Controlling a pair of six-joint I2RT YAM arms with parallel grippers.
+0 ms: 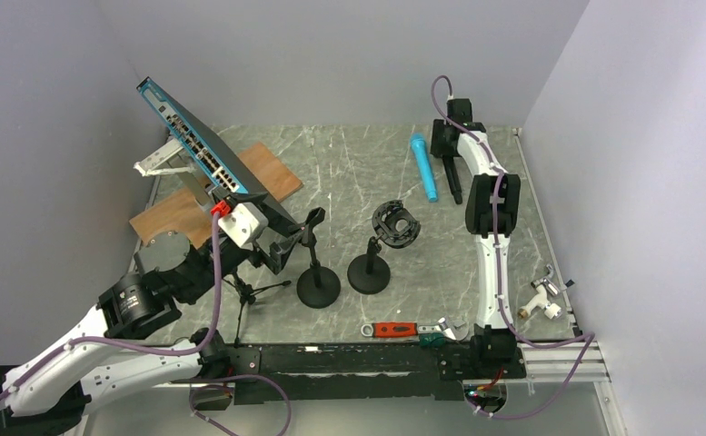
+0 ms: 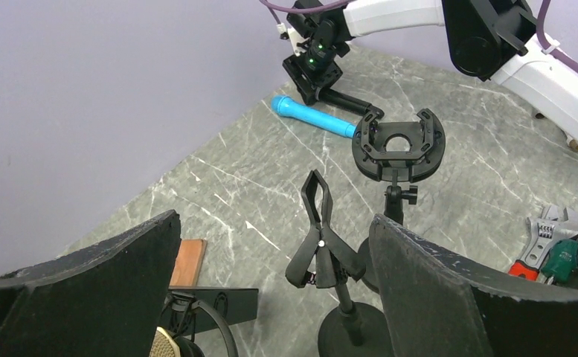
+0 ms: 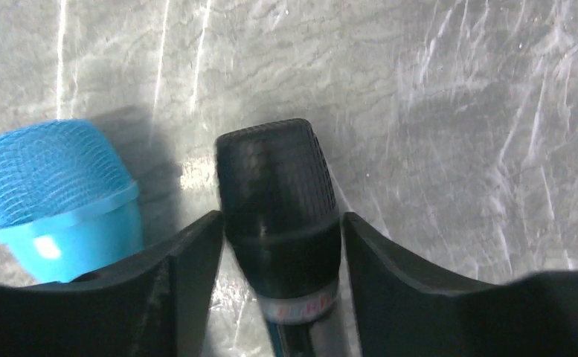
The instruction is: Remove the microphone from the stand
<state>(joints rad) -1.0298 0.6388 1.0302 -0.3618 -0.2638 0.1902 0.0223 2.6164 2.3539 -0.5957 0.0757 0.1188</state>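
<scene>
The black microphone (image 3: 278, 186) lies on the table at the far back, beside a blue microphone (image 3: 55, 178). My right gripper (image 3: 282, 223) straddles the black microphone's mesh head; the jaws stand about head-width apart, with a thin gap on the right side. From above, the right gripper (image 1: 446, 150) sits over the black microphone (image 1: 455, 186), next to the blue one (image 1: 424, 168). The clip stand (image 1: 316, 272) and the shock-mount stand (image 1: 381, 250) both hold nothing. My left gripper (image 2: 274, 223) is wide open, empty, just short of the clip (image 2: 319, 245).
A tilted network switch (image 1: 199, 145) and a wooden board (image 1: 267, 168) sit at the back left. A small tripod (image 1: 249, 291) with a gold-mesh microphone (image 2: 168, 346) stands by the left arm. A red-handled wrench (image 1: 394, 329) and a white fitting (image 1: 544, 298) lie near the front.
</scene>
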